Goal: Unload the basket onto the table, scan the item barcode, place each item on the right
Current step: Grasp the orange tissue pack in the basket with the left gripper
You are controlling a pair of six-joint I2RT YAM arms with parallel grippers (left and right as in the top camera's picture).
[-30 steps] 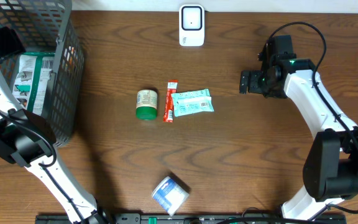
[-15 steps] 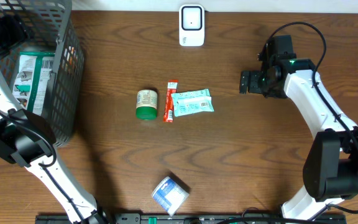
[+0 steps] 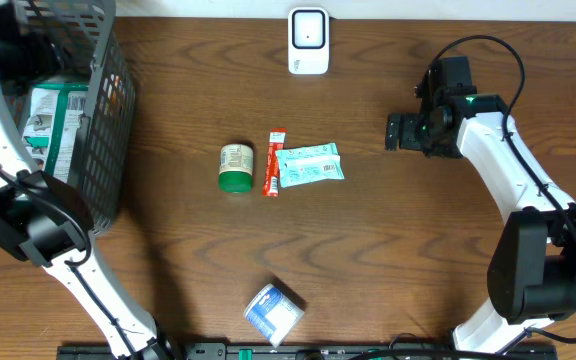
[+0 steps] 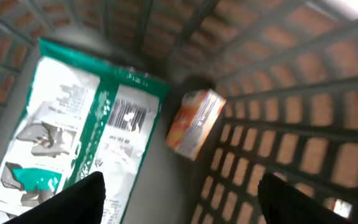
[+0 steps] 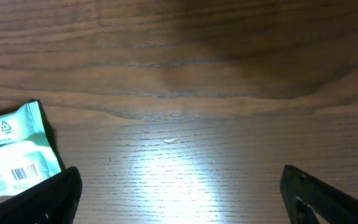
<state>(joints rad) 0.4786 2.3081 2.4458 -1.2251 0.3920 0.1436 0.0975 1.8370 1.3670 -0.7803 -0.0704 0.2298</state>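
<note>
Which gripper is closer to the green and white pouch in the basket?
Left. The left gripper hangs over the pouch in the basket; the right gripper is far across the table.

One scanner (image 3: 308, 41) stands at 12 o'clock. Four loose items lie on the table: one jar (image 3: 235, 167), one stick (image 3: 274, 163) and one wipes pack (image 3: 309, 164) at the centre, and one blue pack (image 3: 273, 312) at 6 o'clock. One basket (image 3: 105, 130) at 10 o'clock holds two things: one pouch (image 3: 53, 122) and one box (image 4: 194, 123).
</note>
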